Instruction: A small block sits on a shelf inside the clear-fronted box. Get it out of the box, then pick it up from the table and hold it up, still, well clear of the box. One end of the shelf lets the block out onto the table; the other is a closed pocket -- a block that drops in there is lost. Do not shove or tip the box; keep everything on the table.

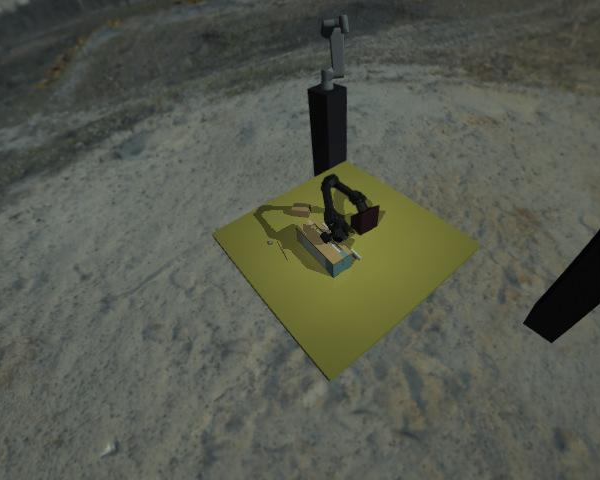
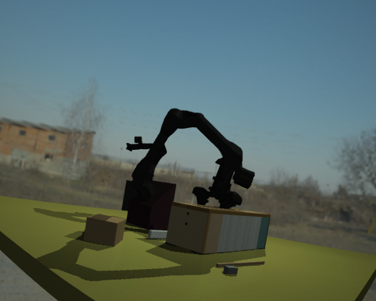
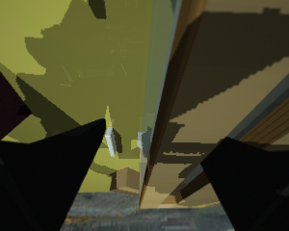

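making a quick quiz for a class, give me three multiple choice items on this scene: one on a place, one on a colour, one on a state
1. Where is the black gripper?
A. over the long tan box's top
B. beside the brown cardboard cube
C. on the bare ground

2. What colour is the flat table top?
A. red
B. yellow-green
C. white

3. What state is the gripper in?
A. shut on a block
B. shut, holding nothing
C. open, holding nothing

Answers:
1. A, its fingers hang just above the long tan box.
2. B, seen in every view.
3. C, the fingers stand wide apart, nothing between them.
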{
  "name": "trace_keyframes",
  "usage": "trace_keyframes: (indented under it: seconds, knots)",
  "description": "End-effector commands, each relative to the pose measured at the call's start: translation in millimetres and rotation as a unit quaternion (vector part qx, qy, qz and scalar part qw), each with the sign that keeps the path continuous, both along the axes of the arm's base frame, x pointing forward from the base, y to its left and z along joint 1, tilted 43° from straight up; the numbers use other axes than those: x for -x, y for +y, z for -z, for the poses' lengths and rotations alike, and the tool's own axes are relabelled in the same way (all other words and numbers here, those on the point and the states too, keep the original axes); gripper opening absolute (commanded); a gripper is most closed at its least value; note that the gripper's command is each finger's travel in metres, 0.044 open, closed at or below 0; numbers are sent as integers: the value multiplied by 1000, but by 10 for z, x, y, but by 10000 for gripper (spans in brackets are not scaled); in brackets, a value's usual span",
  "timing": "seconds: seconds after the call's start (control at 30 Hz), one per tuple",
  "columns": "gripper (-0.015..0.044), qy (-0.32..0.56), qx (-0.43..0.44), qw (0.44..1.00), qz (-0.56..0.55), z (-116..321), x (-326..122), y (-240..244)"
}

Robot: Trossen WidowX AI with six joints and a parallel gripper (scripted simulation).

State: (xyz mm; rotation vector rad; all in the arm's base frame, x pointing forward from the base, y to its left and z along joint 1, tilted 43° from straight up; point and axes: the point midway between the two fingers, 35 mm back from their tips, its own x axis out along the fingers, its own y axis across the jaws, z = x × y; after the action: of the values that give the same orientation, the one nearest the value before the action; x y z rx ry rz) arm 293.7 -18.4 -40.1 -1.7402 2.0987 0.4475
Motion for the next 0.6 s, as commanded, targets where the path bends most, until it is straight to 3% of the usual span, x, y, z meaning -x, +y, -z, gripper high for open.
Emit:
trace_keyframes:
  seconds: [0.0,0.57]
  knots:
    - [400,2,1,1000,-1,-42,11,-57]
    - [400,2,2,1000,-1,-234,46,-268]
